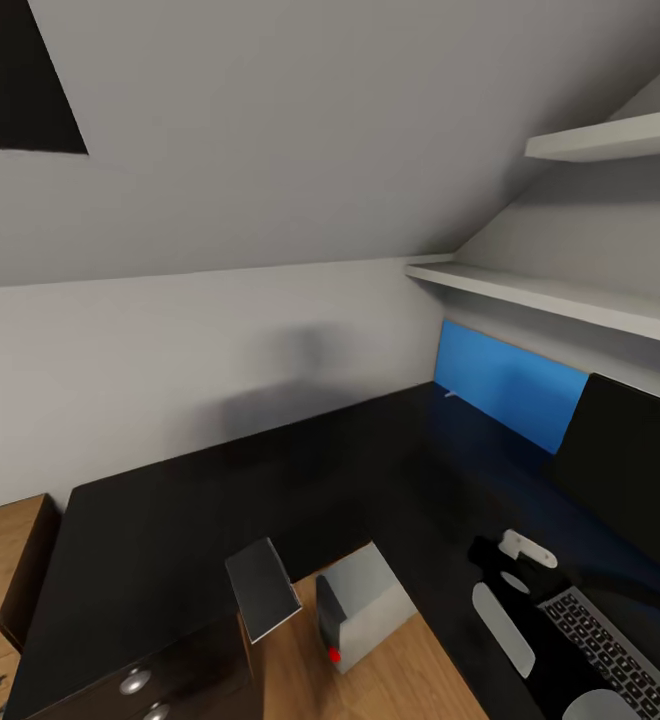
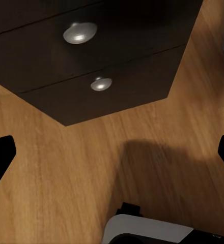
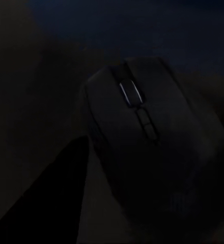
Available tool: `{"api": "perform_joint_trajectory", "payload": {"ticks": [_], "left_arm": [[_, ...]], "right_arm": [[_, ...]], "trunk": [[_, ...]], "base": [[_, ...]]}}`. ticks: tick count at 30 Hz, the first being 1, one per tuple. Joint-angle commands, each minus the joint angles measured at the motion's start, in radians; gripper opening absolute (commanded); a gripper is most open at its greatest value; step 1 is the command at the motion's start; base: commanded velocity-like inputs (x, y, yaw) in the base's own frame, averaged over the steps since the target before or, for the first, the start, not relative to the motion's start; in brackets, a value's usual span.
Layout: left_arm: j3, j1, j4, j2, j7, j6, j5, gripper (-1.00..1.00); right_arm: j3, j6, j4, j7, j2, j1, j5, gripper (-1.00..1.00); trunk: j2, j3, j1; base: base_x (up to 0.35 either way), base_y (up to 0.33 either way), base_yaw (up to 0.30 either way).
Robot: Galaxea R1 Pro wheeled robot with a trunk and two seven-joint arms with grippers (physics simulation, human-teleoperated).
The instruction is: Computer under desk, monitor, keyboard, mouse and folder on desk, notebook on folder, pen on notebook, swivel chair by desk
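mouse (image 3: 152,152) lay on the black desk (image 1: 270,480), close before the right gripper (image 3: 142,193), in deep shade.
one dark right finger (image 3: 51,198) showed beside the mouse; whether those jaws were wide or narrow could not be told. the left gripper (image 2: 112,152) hung with jaws spread wide and nothing between them, over wood floor (image 2: 66,173), a dark drawer unit (image 2: 91,56) with two round knobs beyond the fingertips. the keyboard (image 1: 610,650), monitor (image 1: 630,480) and computer (image 1: 365,605) appeared in the head view.

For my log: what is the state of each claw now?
Left claw: open, empty.
Right claw: at small dark oval mouse, grip cannot be told.
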Motion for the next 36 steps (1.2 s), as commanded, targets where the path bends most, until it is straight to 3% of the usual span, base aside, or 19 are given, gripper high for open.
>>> {"api": "perform_joint_trajectory", "payload": {"ticks": [1, 13, 36], "left_arm": [[-0.009, -0.001, 0.000, 0.001, 0.006, -0.004, 0.009, 1.00], [-0.009, -0.001, 0.000, -0.002, 0.005, -0.004, 0.010, 1.00], [-0.006, -0.001, -0.001, -0.019, 0.014, -0.005, 0.014, 1.00]], "right_arm": [[0.005, 0.001, 0.003, -0.002, -0.001, -0.001, -0.006, -1.00], [0.005, -0.002, 0.071, 0.093, -0.003, -0.017, -0.005, -1.00], [0.002, -0.029, 0.353, 0.101, -0.003, -0.151, -0.007, -1.00]], "trunk": [[-0.002, -0.002, 0.001], [-0.002, -0.002, 0.001], [-0.002, -0.002, 0.001]], "base": [[0.041, 0.000, 0.000], [0.087, 0.000, 0.000], [0.007, 0.000, 0.000]]}}
